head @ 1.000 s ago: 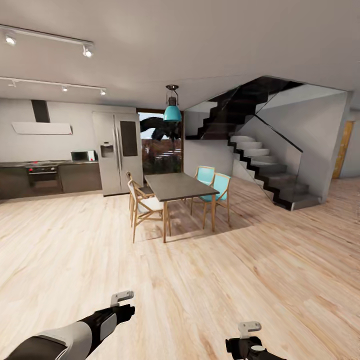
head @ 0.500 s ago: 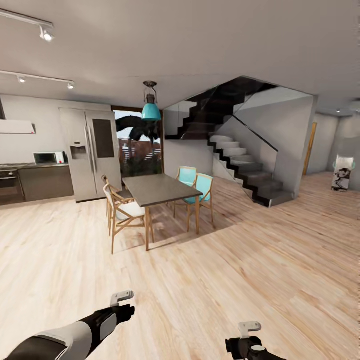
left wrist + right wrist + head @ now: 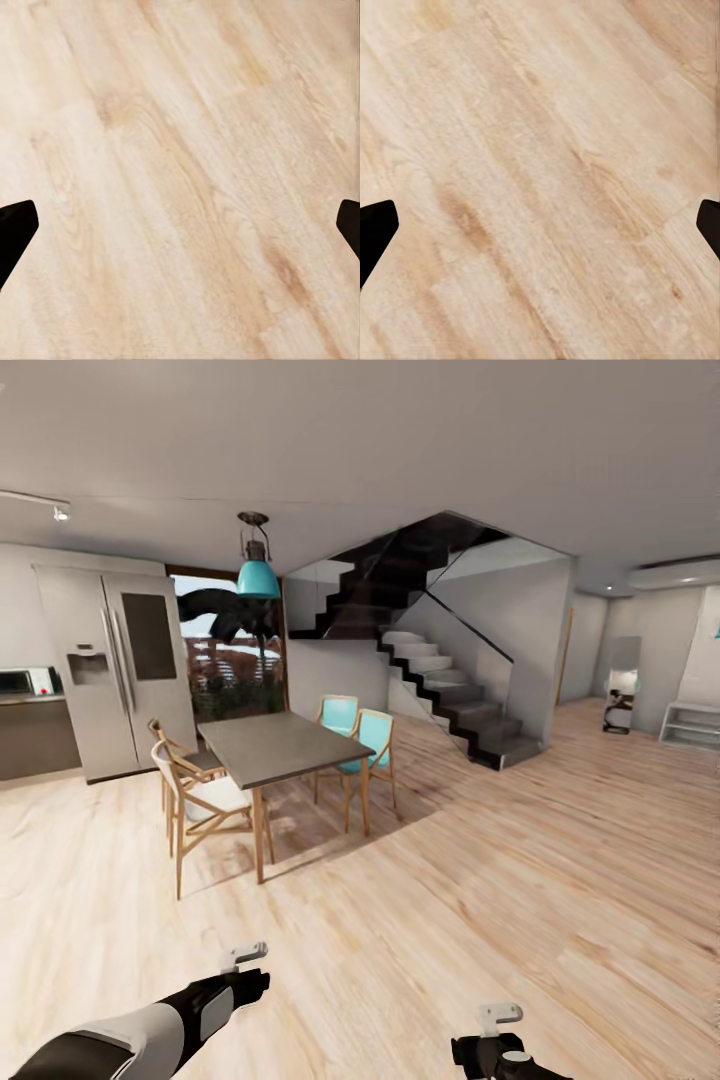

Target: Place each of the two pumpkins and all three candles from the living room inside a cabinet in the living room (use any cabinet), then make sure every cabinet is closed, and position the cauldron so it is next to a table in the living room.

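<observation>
Spanning the room, pale wood floor (image 3: pixel 480 880) carries dining table (image 3: pixel 275 745); view has panned right; both grippers (image 3: pixel 180 225) (image 3: pixel 540 225) spread wide, empty.

tables: 1 (image 3: pixel 278 748) | chairs: 4, 2 teal (image 3: pixel 372 735), 2 wood with pale seats (image 3: pixel 200 800) | pendant lamps: 1 (image 3: pixel 258 575) | fridges: 1 (image 3: pixel 112 665) | staircases: 1 (image 3: pixel 450 695) | microwaves: 1 (image 3: pixel 18 682) | arms: 2, left (image 3: pixel 170 1025), right (image 3: pixel 500 1052) | mirrors: 1 (image 3: pixel 622 685)
</observation>
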{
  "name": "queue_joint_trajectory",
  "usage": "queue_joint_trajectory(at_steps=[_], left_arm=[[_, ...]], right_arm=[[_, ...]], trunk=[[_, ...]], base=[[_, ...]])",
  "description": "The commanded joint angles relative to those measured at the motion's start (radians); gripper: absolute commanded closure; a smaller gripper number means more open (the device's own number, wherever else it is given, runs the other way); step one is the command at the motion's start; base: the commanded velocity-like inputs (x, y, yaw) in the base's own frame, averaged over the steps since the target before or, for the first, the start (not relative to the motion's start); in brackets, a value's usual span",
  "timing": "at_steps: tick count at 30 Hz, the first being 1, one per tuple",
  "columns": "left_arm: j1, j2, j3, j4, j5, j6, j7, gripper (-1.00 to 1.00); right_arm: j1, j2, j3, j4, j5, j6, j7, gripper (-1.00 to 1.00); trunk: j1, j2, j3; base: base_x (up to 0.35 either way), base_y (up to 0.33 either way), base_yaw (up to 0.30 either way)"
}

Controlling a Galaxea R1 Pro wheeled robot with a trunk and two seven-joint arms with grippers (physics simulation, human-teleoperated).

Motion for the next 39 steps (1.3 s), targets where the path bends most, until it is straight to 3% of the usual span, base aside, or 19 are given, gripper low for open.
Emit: queue_joint_trajectory(at_steps=[1,39], left_arm=[[-0.001,0.0,-0.008,0.001,0.009,0.002,0.002,-1.0],[-0.001,0.0,-0.008,0.001,0.009,0.002,0.002,-1.0]], right_arm=[[-0.002,0.001,0.008,0.004,-0.009,-0.006,-0.001,-1.0],[-0.002,0.001,0.008,0.004,-0.007,-0.006,0.001,-1.0]], trunk=[[0.001,-0.001,-0.001],[0.001,-0.001,-0.001]], base=[[0.321,0.181,-0.267],[0.321,0.174,-0.268]])
